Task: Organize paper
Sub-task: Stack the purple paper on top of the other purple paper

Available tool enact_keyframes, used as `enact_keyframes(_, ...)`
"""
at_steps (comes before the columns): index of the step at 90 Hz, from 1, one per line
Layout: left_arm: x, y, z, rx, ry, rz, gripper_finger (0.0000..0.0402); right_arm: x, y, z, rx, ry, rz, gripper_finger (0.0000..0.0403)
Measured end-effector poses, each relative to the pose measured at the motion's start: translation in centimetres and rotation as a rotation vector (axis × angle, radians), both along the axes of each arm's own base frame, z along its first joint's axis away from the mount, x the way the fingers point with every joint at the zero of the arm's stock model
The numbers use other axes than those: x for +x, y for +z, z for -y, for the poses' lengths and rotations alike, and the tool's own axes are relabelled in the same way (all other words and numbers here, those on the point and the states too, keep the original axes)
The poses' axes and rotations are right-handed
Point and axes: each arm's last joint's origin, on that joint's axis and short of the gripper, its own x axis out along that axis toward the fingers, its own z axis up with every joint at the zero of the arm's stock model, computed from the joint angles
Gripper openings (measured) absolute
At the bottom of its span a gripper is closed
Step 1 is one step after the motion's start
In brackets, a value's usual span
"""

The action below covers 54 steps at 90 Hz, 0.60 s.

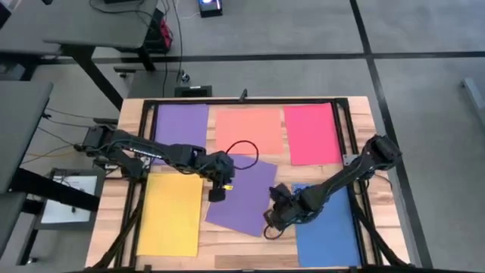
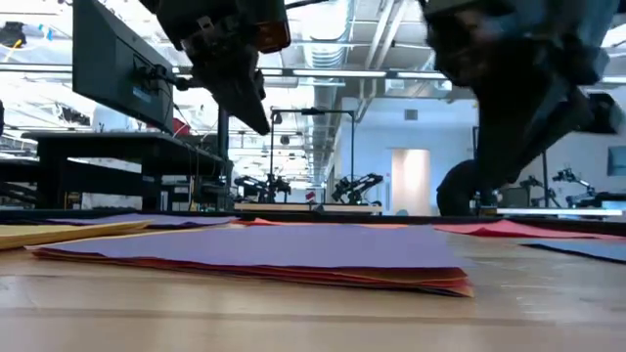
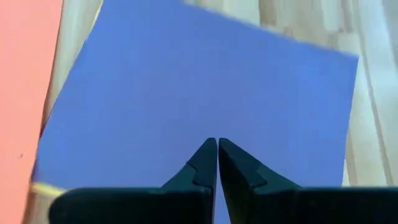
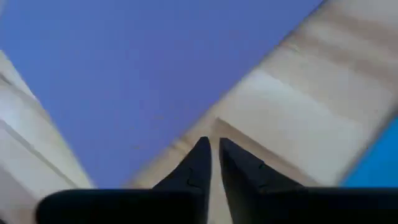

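Your wooden worktop (image 1: pixel 364 114) carries six coloured sheets in the high view. Along the far edge lie a purple sheet (image 1: pixel 180 123), a salmon-orange sheet (image 1: pixel 247 129) and a pink-red sheet (image 1: pixel 312 133), side by side and squared to the frame. Near the front left lies a yellow sheet (image 1: pixel 170 214). Near the front right lies a blue sheet (image 1: pixel 327 227). Between these two lies a second purple sheet (image 1: pixel 244 196), rotated out of square with the others.

In the low view, this middle purple sheet (image 2: pixel 274 244) rests on top of a stack of red and orange sheets (image 2: pixel 430 286), whose edges show just beneath it.

The left gripper (image 1: pixel 218 191) hangs over the left edge of the middle purple sheet, just beside the yellow sheet. In the left wrist view its jaws are closed, tips together, holding nothing, with purple paper (image 3: pixel 186 87) directly below the left gripper (image 3: pixel 217 144) and a strip of salmon-orange (image 3: pixel 22 93) at one side.

The right gripper (image 1: pixel 274 216) hangs over the bare wood between the middle purple sheet and the blue sheet. In the right wrist view its jaws are nearly closed, a thin gap between the tips, holding nothing. The right gripper (image 4: pixel 214 144) points at a corner of the purple sheet (image 4: pixel 124 68), with a sliver of blue (image 4: pixel 379 162) at the frame edge.

In the low view, both arms hang clear above the paper.
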Motion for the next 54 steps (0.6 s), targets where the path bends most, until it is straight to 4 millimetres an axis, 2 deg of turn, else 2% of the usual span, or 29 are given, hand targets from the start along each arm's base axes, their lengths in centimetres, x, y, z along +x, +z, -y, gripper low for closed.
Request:
enact_keyframes(11, -0.5, -1.7, -0.1, -0.024, 0.026, 0.009, 0.0000, -0.3, -2.4, 0.6, 0.118, -0.189, 0.092, 0.0090)
enact_keyframes(20, -0.9, -3.0, -0.1, -0.032, 0.026, 0.015, 0.0000, -0.3, -3.4, 1.0, 0.177, -0.250, 0.200, 0.0131)
enact_keyframes(29, -1.3, -4.1, 0.0, -0.090, -0.006, 0.040, 0.0000, -1.0, -4.4, 1.4, 0.185, -0.296, 0.188, 0.0162)
enact_keyframes(40, -2.0, -5.4, 0.0, -0.112, -0.024, 0.064, 0.0000, -1.3, -4.7, 1.6, 0.198, -0.326, 0.189, 0.0184)
enact_keyframes(54, -2.2, -7.6, 0.0, -0.131, 0.000, 0.065, 0.0000, -1.2, -5.0, 1.8, 0.211, -0.340, 0.208, 0.0191)
